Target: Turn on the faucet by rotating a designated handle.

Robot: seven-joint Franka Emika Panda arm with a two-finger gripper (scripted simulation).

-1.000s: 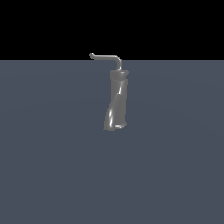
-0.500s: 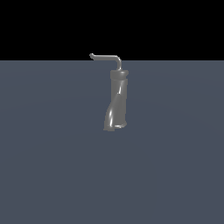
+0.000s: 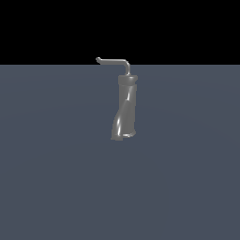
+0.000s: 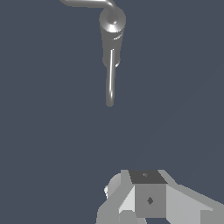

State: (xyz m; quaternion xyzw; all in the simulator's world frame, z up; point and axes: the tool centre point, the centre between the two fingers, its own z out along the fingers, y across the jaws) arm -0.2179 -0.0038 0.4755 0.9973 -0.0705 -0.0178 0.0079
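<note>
Faucet (image 3: 124, 107) stands upright mid-floor, away from edges. Handle (image 3: 114, 61) untouched on top. Gripper (image 4: 146, 199) well apart from it, grip state cannot tell. Advice: approach rod's tip end, push sideways for leverage, avoid column.

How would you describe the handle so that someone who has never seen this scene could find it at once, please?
Find the only object standing on the flat blue-grey floor: the faucet, a tall, twisted glossy grey column. On its darker cap sits the handle, a thin rod bent in an L, reaching toward the exterior view's left and ending in a small upturned tip. It is far slimmer than the thick body.
</note>
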